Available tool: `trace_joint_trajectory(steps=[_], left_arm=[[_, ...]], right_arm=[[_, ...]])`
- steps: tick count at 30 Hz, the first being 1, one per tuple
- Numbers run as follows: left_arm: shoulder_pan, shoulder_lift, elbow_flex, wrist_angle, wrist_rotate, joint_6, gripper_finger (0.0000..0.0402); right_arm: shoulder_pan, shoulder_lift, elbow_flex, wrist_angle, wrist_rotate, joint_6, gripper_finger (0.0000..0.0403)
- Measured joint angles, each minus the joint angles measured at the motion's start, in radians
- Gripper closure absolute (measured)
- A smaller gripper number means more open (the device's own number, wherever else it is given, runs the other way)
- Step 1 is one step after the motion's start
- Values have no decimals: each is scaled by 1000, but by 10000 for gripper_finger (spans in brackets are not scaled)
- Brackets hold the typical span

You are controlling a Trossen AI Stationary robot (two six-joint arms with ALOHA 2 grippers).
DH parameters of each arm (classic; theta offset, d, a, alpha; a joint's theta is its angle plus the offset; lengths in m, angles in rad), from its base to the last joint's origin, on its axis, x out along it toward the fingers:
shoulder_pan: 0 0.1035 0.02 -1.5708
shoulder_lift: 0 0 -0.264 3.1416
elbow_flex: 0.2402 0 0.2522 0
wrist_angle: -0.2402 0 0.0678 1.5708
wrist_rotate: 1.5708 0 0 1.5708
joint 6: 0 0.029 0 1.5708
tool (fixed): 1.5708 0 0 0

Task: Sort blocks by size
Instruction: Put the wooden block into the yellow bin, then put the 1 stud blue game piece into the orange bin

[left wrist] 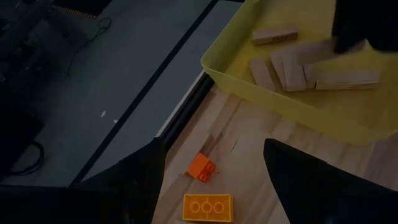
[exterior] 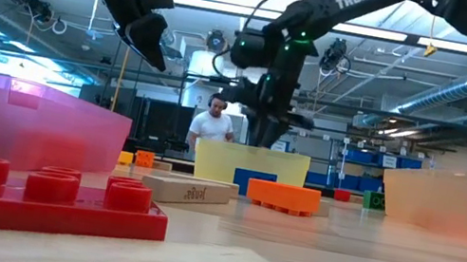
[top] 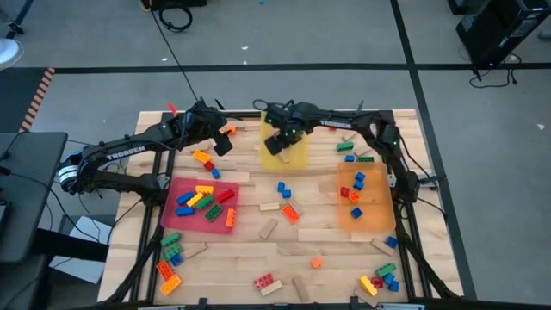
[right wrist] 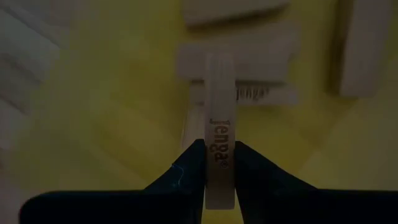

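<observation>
While the camera above looks straight down, the right gripper [top: 284,138] hangs over the yellow tray [top: 299,157] at the far middle of the table [top: 250,258], and the left gripper [top: 222,138] is near the far left corner, just beside that tray. The red tray [top: 172,215] holds studded bricks [top: 200,200] of several colours, the orange tray [top: 379,220] holds a few blue and red ones, and many more lie loose on the wood.

From table height, a long red brick [exterior: 38,198] lies close in front, an orange brick [exterior: 285,196] and a tan wooden block [exterior: 192,191] lie before the yellow tray. A person [exterior: 212,127] stands in the room behind.

On the left wrist, the two fingers [left wrist: 292,174] are spread apart and hold nothing; between them lie two orange bricks [left wrist: 208,207] on the table.

On the right wrist, the fingers [right wrist: 186,171] are pinching a wooden Jenga block [right wrist: 219,155] on its edge, above other wooden blocks [right wrist: 236,56] lying in the yellow tray.
</observation>
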Motion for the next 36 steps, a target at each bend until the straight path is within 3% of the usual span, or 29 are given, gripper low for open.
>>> trace_joint_trajectory(steps=[19,36], left_arm=[[0,0,0,0,0,-55,122],[0,0,0,4,0,-57,122]], right_arm=[[9,19,-3,-39,-17,46,234],[27,-13,212,-107,-17,-12,230]])
